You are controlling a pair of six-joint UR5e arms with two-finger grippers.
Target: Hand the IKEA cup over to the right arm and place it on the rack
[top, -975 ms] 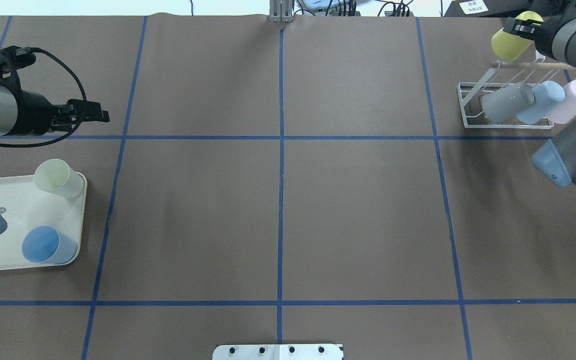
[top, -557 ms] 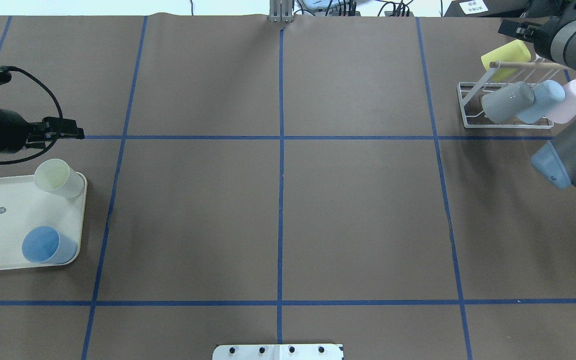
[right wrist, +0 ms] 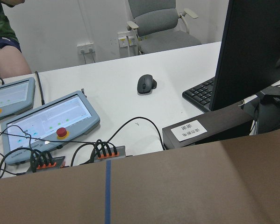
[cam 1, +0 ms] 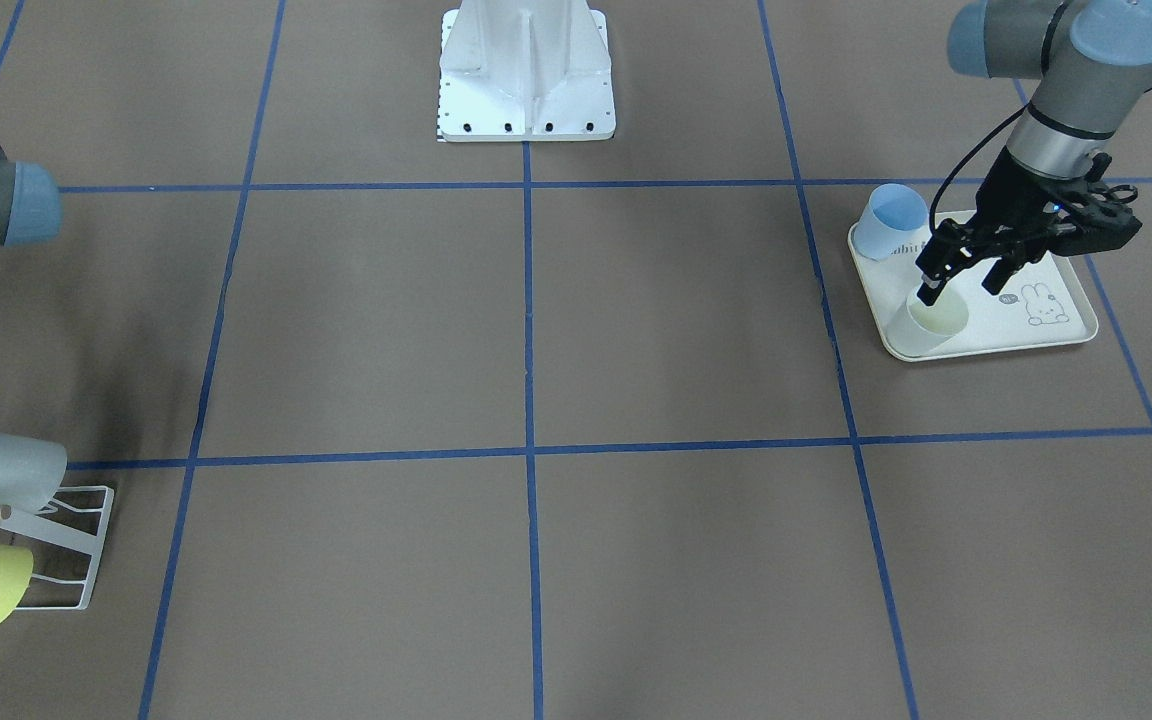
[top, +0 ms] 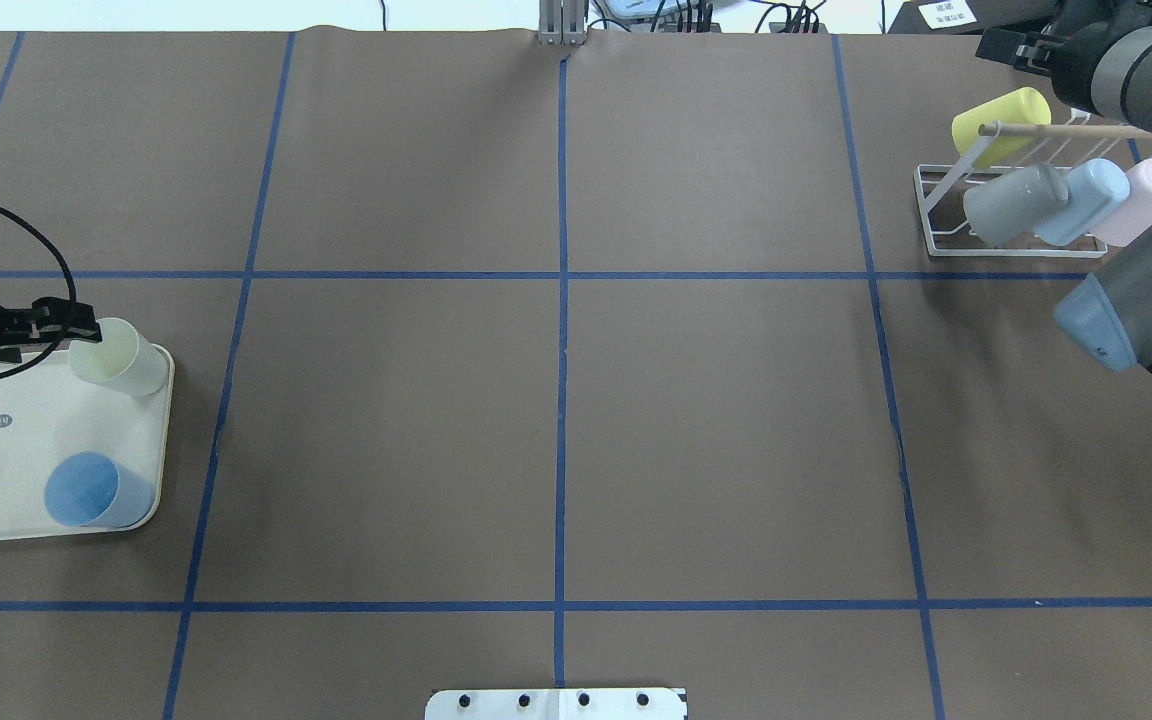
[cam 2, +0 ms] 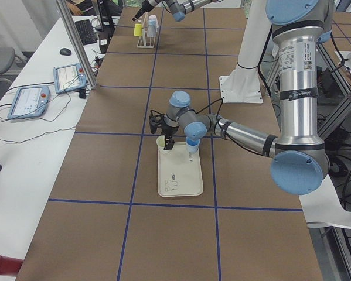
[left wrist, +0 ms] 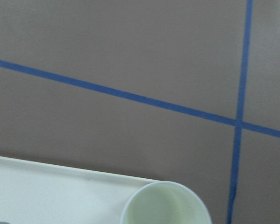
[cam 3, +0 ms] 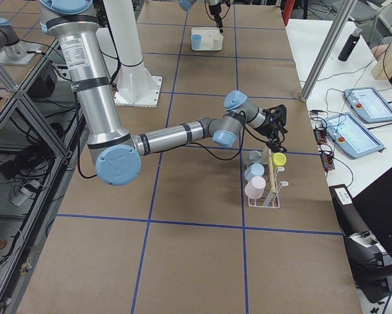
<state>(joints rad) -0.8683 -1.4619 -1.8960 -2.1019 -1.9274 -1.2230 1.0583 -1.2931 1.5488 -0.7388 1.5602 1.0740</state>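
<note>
Two fingers of the left gripper [cam 1: 956,291] stood spread wide and empty, one fingertip [cam 1: 925,293] at the rim of the upright pale green cup [cam 1: 928,325], the other over the cream tray [cam 1: 1066,335]. A blue cup [cam 1: 891,222] stood apart from them on that tray. Far across the table [top: 576,400], the right gripper [top: 1004,47] hung just beyond the yellow cup [top: 1001,125] on the rack [top: 936,215], clear of it; it was wide open.

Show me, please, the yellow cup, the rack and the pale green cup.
yellow cup [top: 1006,112], overhead exterior view, side wall.
rack [top: 925,212], overhead exterior view, white wire end.
pale green cup [top: 108,352], overhead exterior view, open mouth.
</note>
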